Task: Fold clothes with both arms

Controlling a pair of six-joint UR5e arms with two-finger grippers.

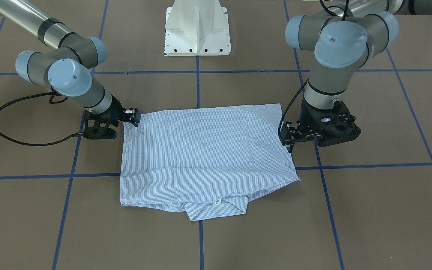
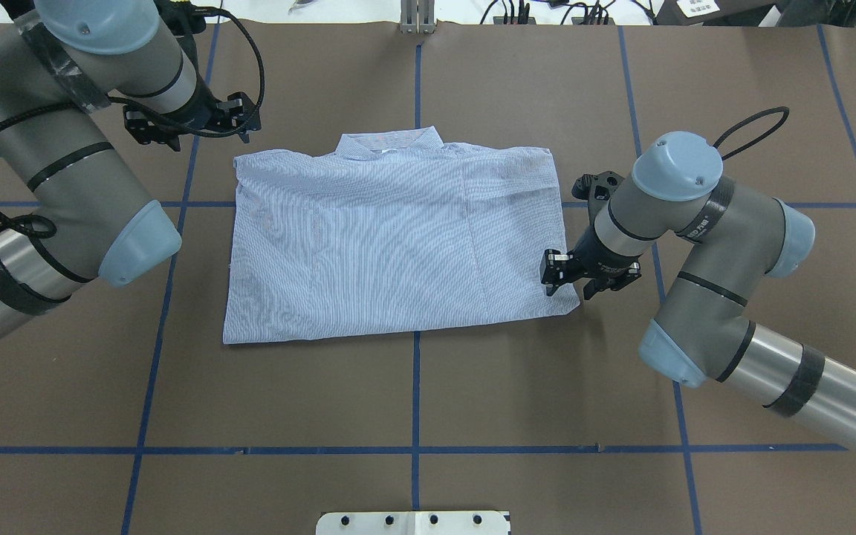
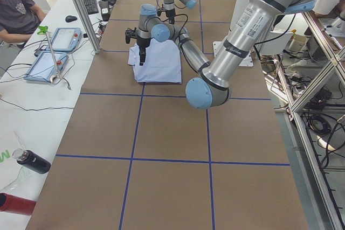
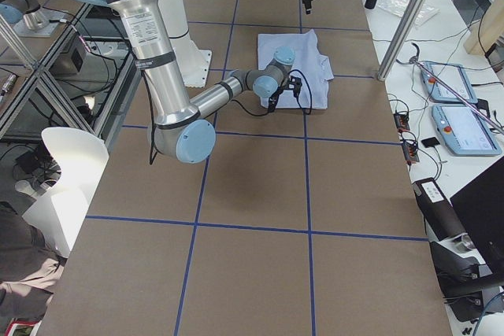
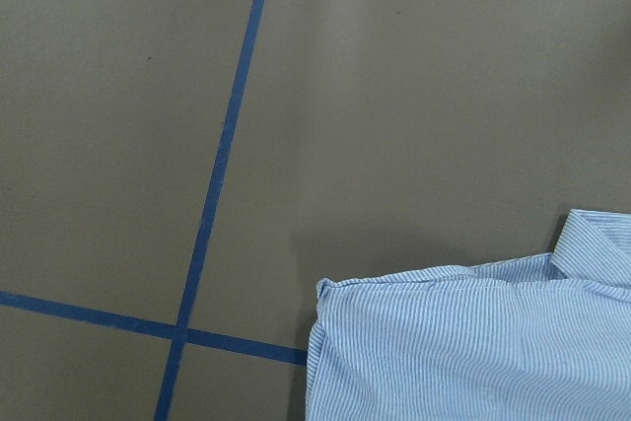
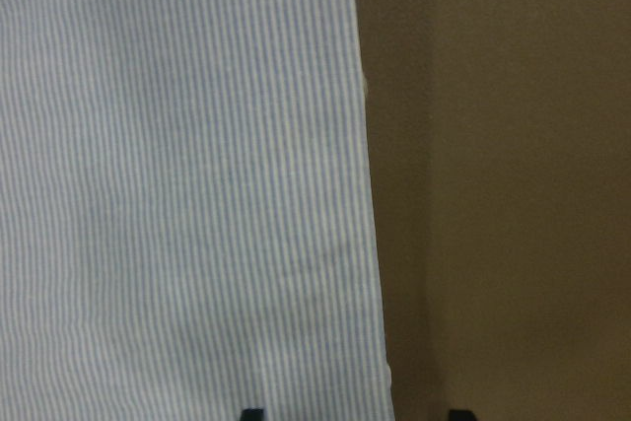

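The light blue-and-white striped shirt (image 2: 391, 245) lies folded into a flat rectangle on the brown table, its collar (image 1: 216, 208) on the side far from the robot. My right gripper (image 2: 553, 271) is low at the shirt's near right corner. It is open: in the right wrist view its fingertips (image 6: 251, 413) straddle the shirt's edge (image 6: 360, 194). My left gripper (image 2: 244, 117) hovers open and empty above the far left corner, clear of the cloth. The left wrist view shows that corner (image 5: 330, 293) and none of that gripper's fingers.
The white pedestal base (image 1: 197, 30) stands at the robot's side of the table. Blue tape lines (image 2: 417, 386) grid the brown surface. Beyond the table's far edge there is a side bench with tablets (image 3: 48, 63), a bottle (image 3: 32, 161) and a seated person (image 3: 16, 9).
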